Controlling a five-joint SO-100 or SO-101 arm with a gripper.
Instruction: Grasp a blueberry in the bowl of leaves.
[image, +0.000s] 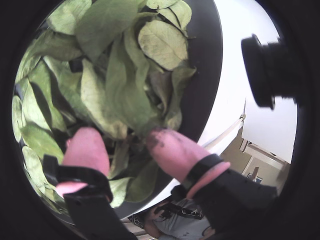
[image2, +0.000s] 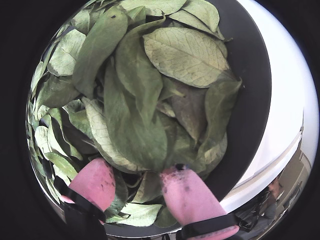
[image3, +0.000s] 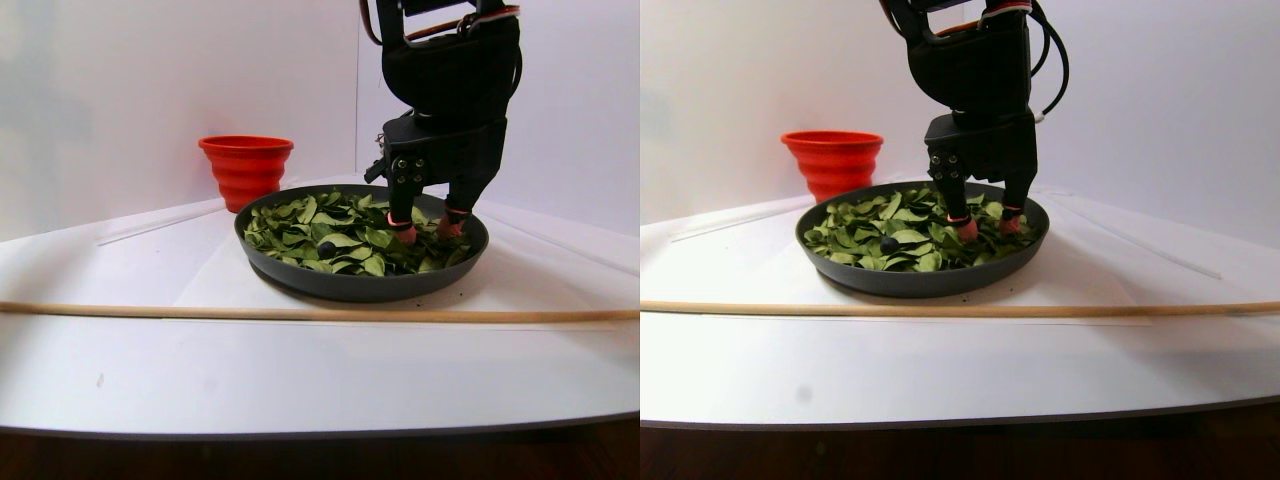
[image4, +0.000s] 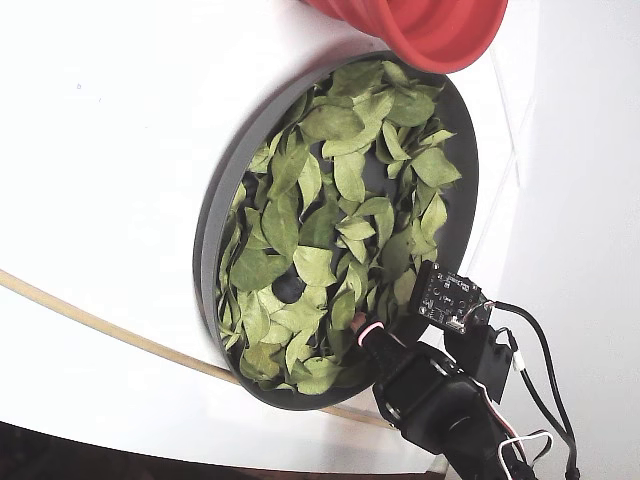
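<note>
Blueberry (image3: 326, 245) in the stereo pair view: dark, round, bare among the leaves (image3: 345, 232) toward the near-left of the bowl (image3: 300, 281), well left of the gripper (image3: 428, 231), whose pink fingertips (image3: 405, 235) press into the heap, spread apart, empty. In both wrist views, only leaves (image2: 135, 95) between the parted pads (image2: 187, 197), no berry, dark rim (image: 207, 55) close alongside; likely trouble: closing here on leaves alone, or burying the berry. In the fixed view, gripper (image4: 362, 318) near the bowl's edge (image4: 215, 215), open room leftward over the heap, red ribbed bowl (image4: 440, 30) beyond the far rim.
</note>
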